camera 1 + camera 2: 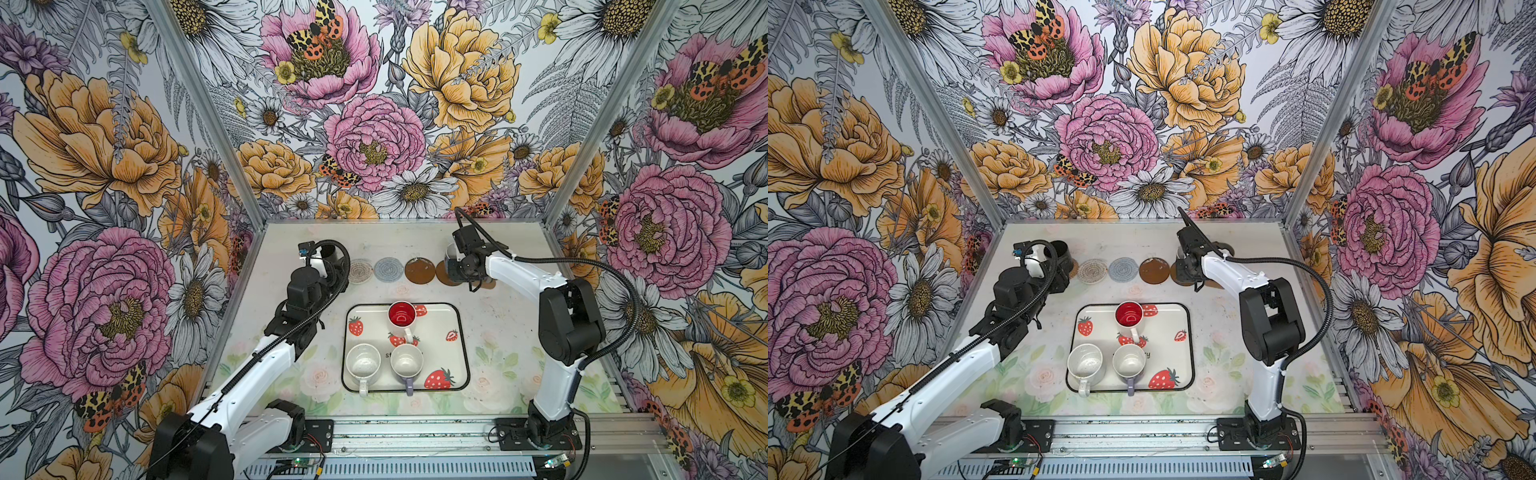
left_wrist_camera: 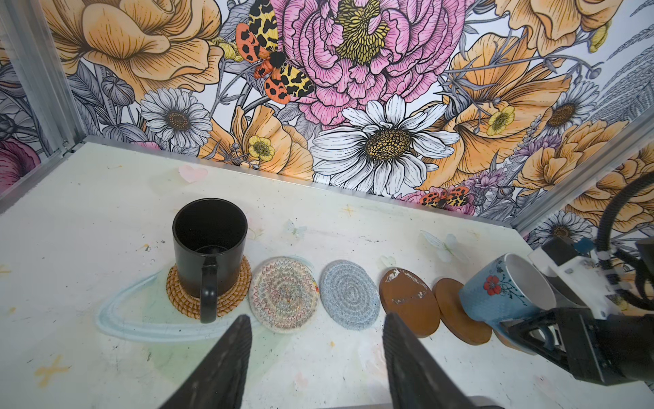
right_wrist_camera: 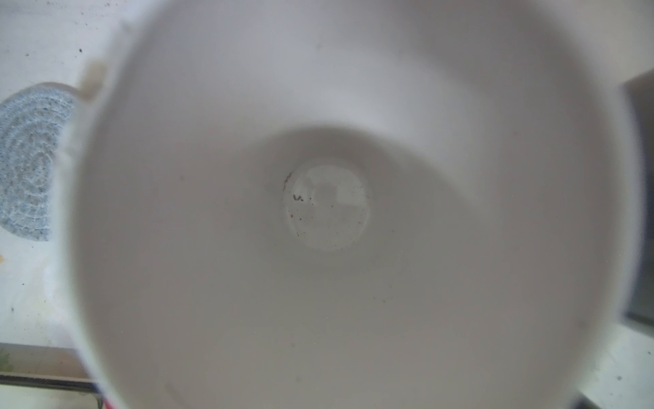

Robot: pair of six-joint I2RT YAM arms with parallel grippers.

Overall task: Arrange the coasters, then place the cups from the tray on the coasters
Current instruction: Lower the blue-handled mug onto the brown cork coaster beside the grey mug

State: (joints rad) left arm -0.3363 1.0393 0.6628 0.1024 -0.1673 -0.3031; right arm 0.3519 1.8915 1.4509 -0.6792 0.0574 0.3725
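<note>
Right gripper clamped on light blue cup, cup tilted low over right end of coaster row, overlapping second brown coaster in left wrist view; contact with mat unclear. Left gripper hangs open, empty, near cream woven coaster. Black cup upright on tan rattan coaster; grey-blue coaster and first brown coaster uncovered. Tray nearer arm bases holds red-lined cup, white cup, lilac cup
</note>
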